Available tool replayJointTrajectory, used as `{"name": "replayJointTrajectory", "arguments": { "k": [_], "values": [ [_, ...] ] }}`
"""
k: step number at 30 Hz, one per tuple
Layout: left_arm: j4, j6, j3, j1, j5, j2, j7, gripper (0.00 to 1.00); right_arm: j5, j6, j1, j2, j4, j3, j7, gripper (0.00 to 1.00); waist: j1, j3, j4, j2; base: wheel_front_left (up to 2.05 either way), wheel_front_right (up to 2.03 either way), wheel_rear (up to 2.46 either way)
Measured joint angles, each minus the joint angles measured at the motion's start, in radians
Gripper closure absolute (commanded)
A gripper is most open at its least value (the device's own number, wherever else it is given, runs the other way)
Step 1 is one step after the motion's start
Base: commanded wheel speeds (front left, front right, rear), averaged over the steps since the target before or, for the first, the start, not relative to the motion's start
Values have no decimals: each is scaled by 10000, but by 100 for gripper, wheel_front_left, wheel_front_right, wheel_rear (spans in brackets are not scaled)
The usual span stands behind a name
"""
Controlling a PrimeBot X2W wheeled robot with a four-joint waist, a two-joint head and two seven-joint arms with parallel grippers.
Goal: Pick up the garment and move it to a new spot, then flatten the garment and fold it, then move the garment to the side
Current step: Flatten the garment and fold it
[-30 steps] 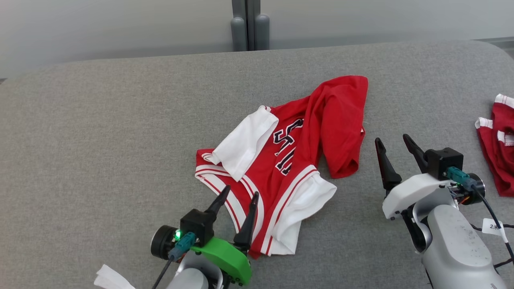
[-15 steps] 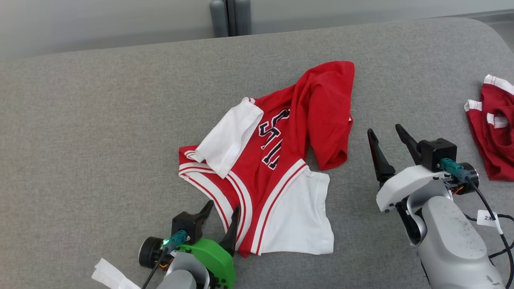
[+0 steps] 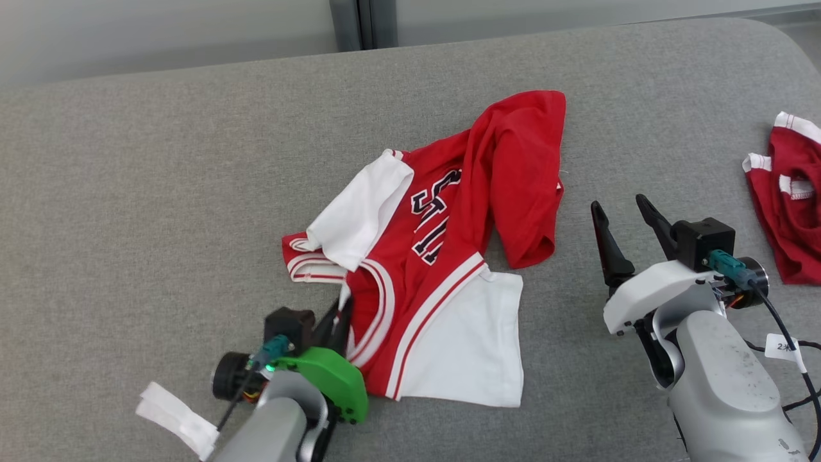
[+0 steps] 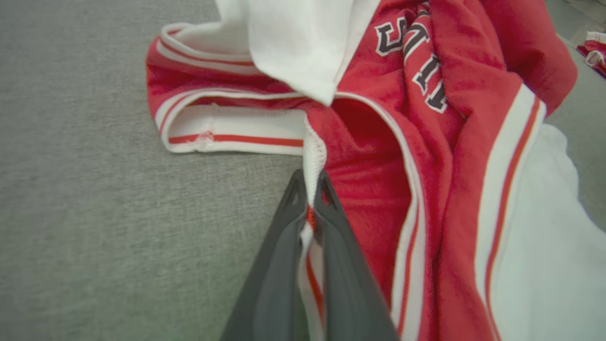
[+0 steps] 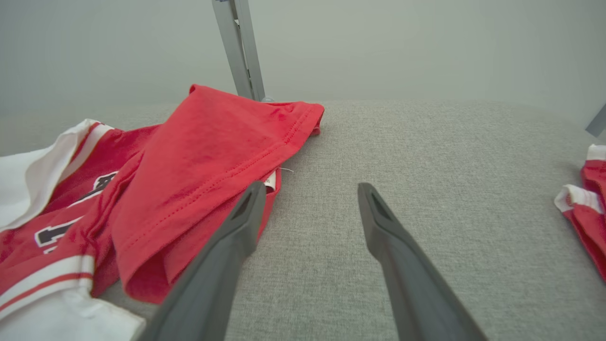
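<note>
The garment (image 3: 449, 256), a red jersey with white sleeves and black lettering, lies crumpled in the middle of the grey surface. My left gripper (image 3: 340, 314) sits at its near left edge, shut on the striped trim; in the left wrist view the white-and-red hem (image 4: 310, 189) is pinched between the two dark fingers (image 4: 279, 265). My right gripper (image 3: 619, 208) hovers open to the right of the garment, its fingers apart over bare grey fabric. In the right wrist view the folded red part of the garment (image 5: 203, 170) lies just left of the open gripper (image 5: 307, 189).
A smaller bunched red cloth with white trim (image 3: 786, 205) lies at the far right edge. A white tag (image 3: 176, 417) hangs by my left arm. A grey post (image 3: 362, 22) stands behind the padded surface (image 3: 160, 192), against a pale wall.
My left gripper has closed on the garment's striped hem, bunching the near left edge. The camera shifted a little. The right gripper stays open.
</note>
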Motion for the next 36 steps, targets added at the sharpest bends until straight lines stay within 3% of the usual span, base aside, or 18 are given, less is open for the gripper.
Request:
{"name": "replayJointTrajectory", "arguments": {
  "k": [6,16,17,18,26,36],
  "values": [
    [-830,424,1532,-435,441,771,10,100,0,0,33,67,-92,71,0,0,0,80,16,0,0,0,0],
    [-435,535,2828,-2052,1411,2036,10,100,182,0,56,228,-228,606,0,0,0,463,-192,0,0,0,0],
    [-401,617,2978,-2218,1453,2079,10,73,207,0,58,236,-242,665,0,0,0,500,-221,0,0,0,0],
    [-337,658,3062,-2341,1521,2140,10,0,234,0,58,244,-259,732,0,0,0,524,-249,0,0,0,0],
    [-711,963,3804,-1988,1850,1580,10,0,589,0,437,280,-596,1563,0,0,0,513,-322,0,0,0,0],
    [-1994,633,4890,-146,2316,556,10,0,905,0,977,270,-765,2777,0,0,0,333,65,0,0,0,0]
  ]
}}
